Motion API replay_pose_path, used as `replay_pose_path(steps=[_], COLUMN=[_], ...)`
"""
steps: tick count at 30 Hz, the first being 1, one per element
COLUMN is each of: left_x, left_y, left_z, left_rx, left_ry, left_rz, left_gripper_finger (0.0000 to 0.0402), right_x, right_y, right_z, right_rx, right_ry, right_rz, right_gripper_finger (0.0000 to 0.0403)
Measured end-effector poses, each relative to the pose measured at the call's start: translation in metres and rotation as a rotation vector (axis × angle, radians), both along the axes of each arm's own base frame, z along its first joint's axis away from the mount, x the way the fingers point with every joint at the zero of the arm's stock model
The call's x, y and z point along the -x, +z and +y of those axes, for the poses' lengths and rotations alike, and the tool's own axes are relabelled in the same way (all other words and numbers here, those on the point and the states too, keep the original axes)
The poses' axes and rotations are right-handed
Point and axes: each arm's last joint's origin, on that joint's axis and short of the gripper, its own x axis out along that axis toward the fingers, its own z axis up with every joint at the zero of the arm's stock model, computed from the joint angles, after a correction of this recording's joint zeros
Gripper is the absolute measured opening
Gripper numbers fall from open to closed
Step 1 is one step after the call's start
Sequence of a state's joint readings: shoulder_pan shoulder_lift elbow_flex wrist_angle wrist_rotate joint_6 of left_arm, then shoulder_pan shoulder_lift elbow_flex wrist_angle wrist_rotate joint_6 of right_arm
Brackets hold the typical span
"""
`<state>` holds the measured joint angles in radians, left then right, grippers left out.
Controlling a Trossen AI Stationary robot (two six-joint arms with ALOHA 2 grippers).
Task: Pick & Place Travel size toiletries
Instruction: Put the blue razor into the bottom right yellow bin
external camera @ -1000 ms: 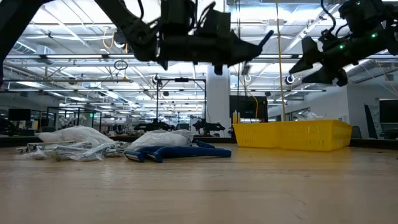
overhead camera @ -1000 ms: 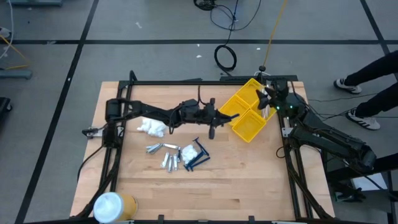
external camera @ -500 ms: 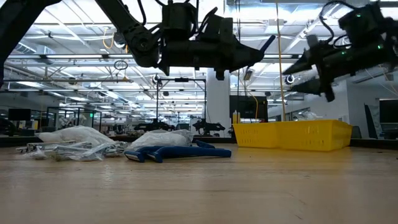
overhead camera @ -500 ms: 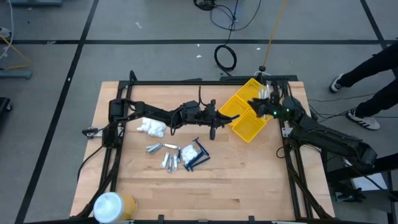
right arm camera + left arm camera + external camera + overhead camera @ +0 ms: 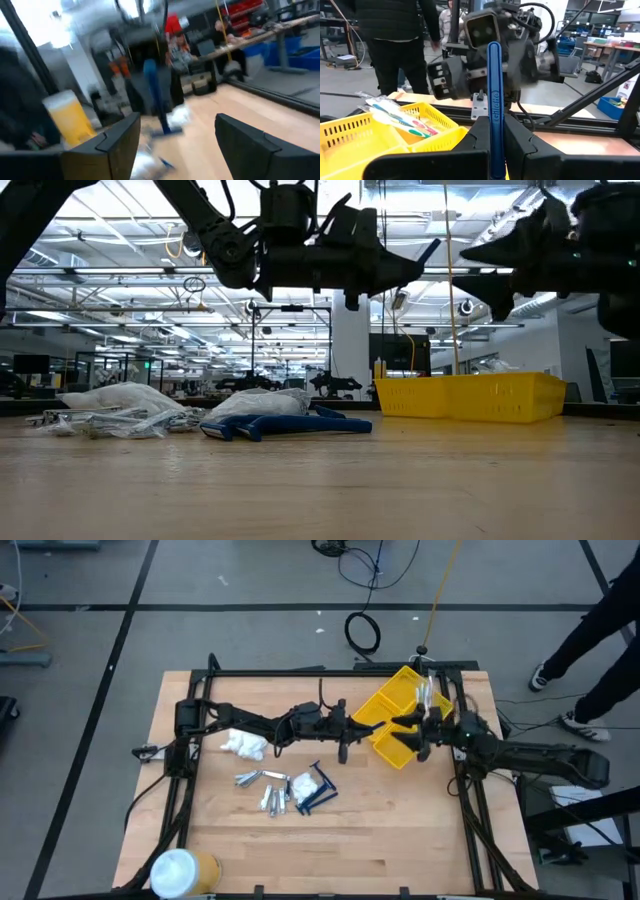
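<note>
My left gripper (image 5: 352, 730) hovers just left of the yellow bin (image 5: 385, 705), shut on a dark blue razor-like stick (image 5: 494, 85). Across from it, my right gripper (image 5: 408, 737) hangs open above the bin's near compartment, fingers pointing toward the left arm; it is empty in its wrist view (image 5: 175, 125). White-and-blue toothbrush sticks (image 5: 395, 117) lie in the bin's far compartment. On the table rest silvery tubes (image 5: 255, 778), a clear packet with dark blue pieces (image 5: 318, 795), and a crumpled white packet (image 5: 243, 745). My left gripper pinches the blue stick between its two fingers, low on the handle (image 5: 494, 131). The fingers lie along the stick, which juts forward past the fingertips toward the bin. It is lifted clear of the table, its free end (image 5: 430, 248) slanting upward.
A big white-and-yellow cylinder (image 5: 180, 870) stands at the table's near left corner. A dark frame (image 5: 300, 671) runs along the far edge and both sides. A person's legs (image 5: 600, 630) show beyond the right edge. Bare wood (image 5: 380, 830) lies near of the pile.
My right gripper has swung from over the bin's far right part toward the table's near and left, staying over the bin and turning its fingers to face the left arm. My left gripper and the blue stick have kept still.
</note>
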<state>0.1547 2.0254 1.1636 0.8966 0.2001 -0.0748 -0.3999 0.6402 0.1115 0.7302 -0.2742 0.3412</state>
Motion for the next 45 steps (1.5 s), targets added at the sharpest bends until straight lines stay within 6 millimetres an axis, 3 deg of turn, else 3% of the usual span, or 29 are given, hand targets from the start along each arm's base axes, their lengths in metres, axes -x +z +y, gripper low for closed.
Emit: replay_pose_path(steps=[9, 19, 24, 30, 38, 45], left_x=[-0.019, -0.025, -0.026, -0.026, -0.026, -0.026], left_y=[-0.005, -0.001, 0.000, 0.000, 0.004, 0.027], left_z=[-0.004, -0.003, -0.005, -0.007, -0.019, -0.036], left_rx=[0.009, 0.003, 0.002, -0.010, -0.041, -0.106], left_ry=[-0.021, -0.036, -0.048, -0.089, -0.057, 0.029], left_rz=[-0.004, -0.023, -0.026, -0.028, -0.038, 0.036], left_gripper_finger=[0.0010, 0.0010, 0.0012, 0.0012, 0.0055, 0.0174], right_x=[-0.028, -0.037, -0.038, -0.038, -0.037, -0.037], right_y=[0.023, 0.027, 0.027, 0.027, 0.027, 0.019], right_z=[0.024, 0.031, 0.032, 0.032, 0.030, 0.028], right_rx=[0.213, 0.220, 0.221, 0.228, 0.219, 0.190], right_ry=[-0.045, -0.062, -0.056, -0.058, -0.124, -0.186], right_rz=[0.025, 0.034, 0.034, 0.034, 0.050, 0.139], right_gripper_finger=[0.0215, 0.0198, 0.0143, 0.0027, 0.0019, 0.0019])
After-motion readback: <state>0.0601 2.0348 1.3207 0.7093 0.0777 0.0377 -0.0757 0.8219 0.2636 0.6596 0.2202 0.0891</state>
